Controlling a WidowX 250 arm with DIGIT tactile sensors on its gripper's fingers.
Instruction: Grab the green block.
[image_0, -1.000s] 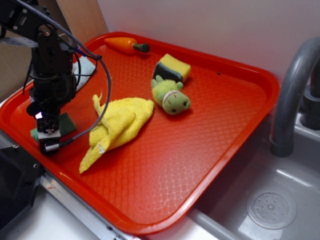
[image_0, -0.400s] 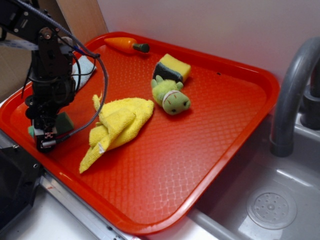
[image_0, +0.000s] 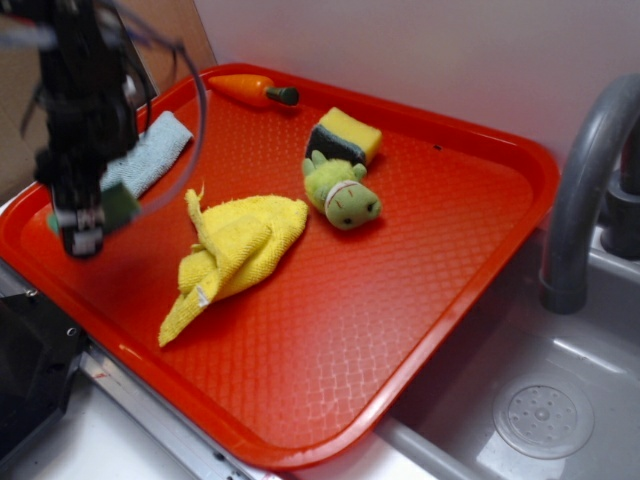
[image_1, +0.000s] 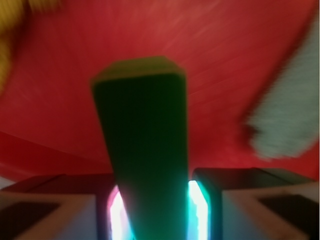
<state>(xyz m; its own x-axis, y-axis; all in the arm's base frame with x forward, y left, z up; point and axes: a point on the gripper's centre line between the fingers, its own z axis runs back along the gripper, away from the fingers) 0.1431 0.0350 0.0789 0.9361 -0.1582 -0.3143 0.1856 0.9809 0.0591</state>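
Note:
The green block is a small plain matte green brick held between my fingers, lifted above the left end of the red tray. My gripper is shut on it and blurred with motion. In the wrist view the green block fills the middle, sticking out from between my two fingers, with my gripper closed on its sides above the red tray floor.
A yellow cloth lies crumpled right of my gripper. A pale blue cloth lies behind it, also in the wrist view. A green plush toy, a yellow sponge and a toy carrot sit farther back. A sink and faucet are at the right.
My gripper has closed on the green block and risen with it off the tray floor. More of the pale blue cloth behind it has come into view.

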